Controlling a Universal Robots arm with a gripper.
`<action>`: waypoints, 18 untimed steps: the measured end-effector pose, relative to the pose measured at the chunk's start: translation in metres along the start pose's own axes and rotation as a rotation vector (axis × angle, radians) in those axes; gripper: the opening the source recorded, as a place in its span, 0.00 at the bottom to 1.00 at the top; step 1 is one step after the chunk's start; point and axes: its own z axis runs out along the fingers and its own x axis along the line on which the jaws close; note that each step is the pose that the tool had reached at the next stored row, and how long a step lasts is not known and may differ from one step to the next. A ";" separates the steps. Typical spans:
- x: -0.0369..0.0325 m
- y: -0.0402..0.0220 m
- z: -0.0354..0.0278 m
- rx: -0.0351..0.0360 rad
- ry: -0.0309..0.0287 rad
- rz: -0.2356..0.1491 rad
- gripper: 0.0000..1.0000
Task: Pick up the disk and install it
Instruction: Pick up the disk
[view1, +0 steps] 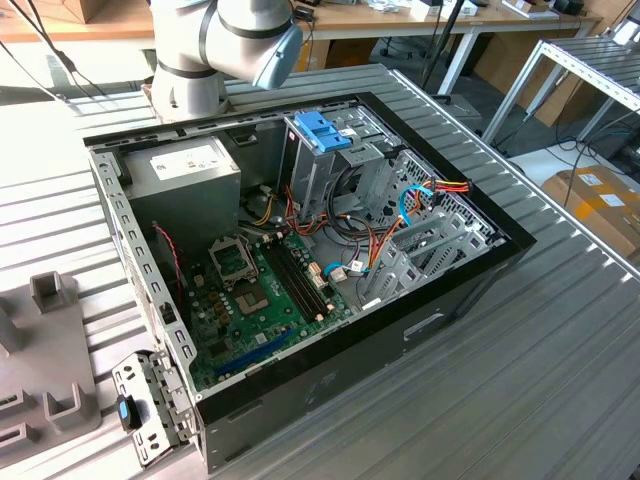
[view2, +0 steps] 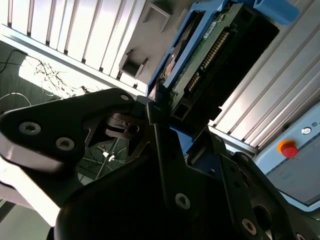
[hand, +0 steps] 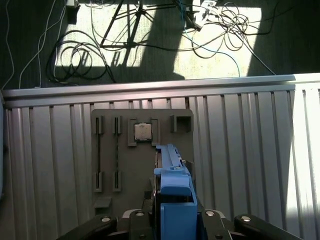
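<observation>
My gripper (hand: 172, 216) is shut on the disk (hand: 171, 172), held edge-on between the fingers with its blue plastic rail facing the first wrist view. The second wrist view shows the disk (view2: 212, 55) from its circuit-board side, dark body framed by blue rails, with a finger (view2: 156, 117) clamped at its near end. The disk hangs in the air above a grey fixture plate (hand: 112, 150) on the ribbed metal table. In the exterior view the open computer case (view1: 420, 325) lies on the table, with a drive cage (view1: 330, 175) at its far side.
A processor chip (hand: 143, 132) sits in a pocket of the fixture plate. Inside the case are a grey power supply (view1: 190, 170), a green motherboard (view1: 260, 290), cable bundles (view1: 380, 240) and a bare blue bracket (view1: 322, 130) on the cage. The arm's base (view1: 215, 45) stands behind the case.
</observation>
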 end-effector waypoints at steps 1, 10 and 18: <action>0.0000 0.0000 -0.0001 0.0000 0.0001 0.000 0.37; -0.0005 0.0003 -0.0050 -0.0001 0.0016 -0.004 0.37; -0.0006 0.0028 -0.0046 -0.0076 0.0078 -0.091 0.37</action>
